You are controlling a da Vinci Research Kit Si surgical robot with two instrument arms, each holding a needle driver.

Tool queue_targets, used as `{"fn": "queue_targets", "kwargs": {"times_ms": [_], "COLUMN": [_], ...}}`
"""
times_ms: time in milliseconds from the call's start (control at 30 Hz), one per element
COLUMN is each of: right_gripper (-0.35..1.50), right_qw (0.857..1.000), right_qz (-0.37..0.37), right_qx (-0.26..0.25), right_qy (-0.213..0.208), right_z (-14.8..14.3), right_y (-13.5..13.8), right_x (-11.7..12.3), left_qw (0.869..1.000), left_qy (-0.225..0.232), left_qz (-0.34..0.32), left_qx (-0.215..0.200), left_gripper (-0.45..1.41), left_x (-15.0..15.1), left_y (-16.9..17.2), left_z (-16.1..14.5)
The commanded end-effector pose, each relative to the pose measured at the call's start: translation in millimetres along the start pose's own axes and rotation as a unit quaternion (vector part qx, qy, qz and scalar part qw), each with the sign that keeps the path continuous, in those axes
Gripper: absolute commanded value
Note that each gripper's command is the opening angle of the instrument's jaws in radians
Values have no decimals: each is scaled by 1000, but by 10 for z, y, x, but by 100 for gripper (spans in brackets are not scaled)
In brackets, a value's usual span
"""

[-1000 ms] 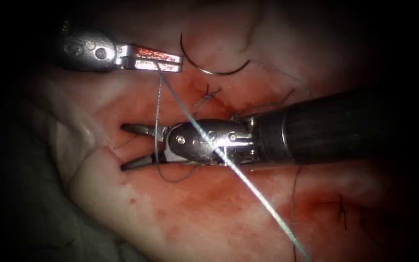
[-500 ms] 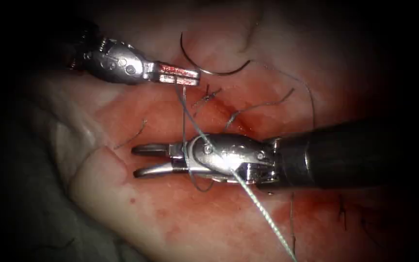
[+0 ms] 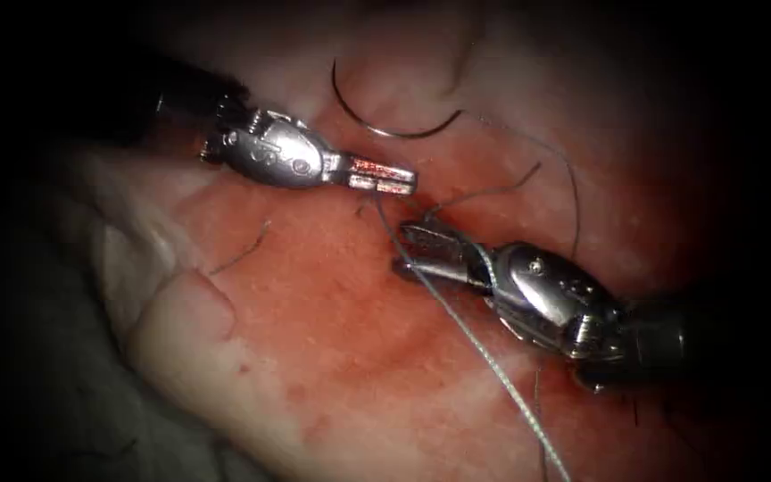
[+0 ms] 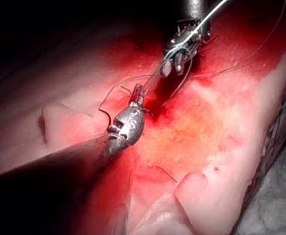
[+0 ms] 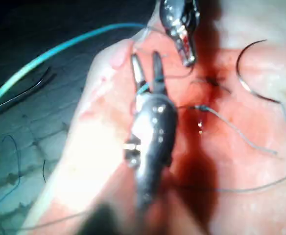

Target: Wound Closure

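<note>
Beside the bare curved steel needle (image 3: 385, 120), the clamped left tool (image 3: 384, 176) is holding grey thread (image 3: 484, 344) for knot-looping, the right tool (image 3: 421, 250) standing parted, empty.

We've got the endoscope looking down over the tissue (image 3: 314, 303); both wrist views sit close along their shafts, sharing that same tissue.

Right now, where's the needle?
The needle lies free on the tissue at the top of the endoscope view, just above the left end effector, held by neither tool.
</note>
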Motion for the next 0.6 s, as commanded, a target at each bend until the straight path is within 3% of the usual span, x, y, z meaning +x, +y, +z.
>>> {"fn": "queue_targets", "kwargs": {"times_ms": [33,300,433,600], "right_gripper": [27,17,22,22], "right_qw": [1000,994,984,969], "right_qz": [-1,12,65,127], "right_qx": [-11,-111,-160,-212], "right_qy": [2,18,45,29], "right_z": [-2,-26,-31,-38], "right_y": [1,25,34,39], "right_x": [-8,-7,-18,-41], "left_qw": [1000,1000,1000,1000], "left_qy": [1,6,8,11], "left_qz": [0,-4,-5,-8], "left_qx": [-1,-9,-16,-20], "left_gripper": [-45,-45,-45,-45], "left_x": [-7,-19,-26,-28], "left_y": [4,18,29,33], "left_z": [9,21,31,38]}}
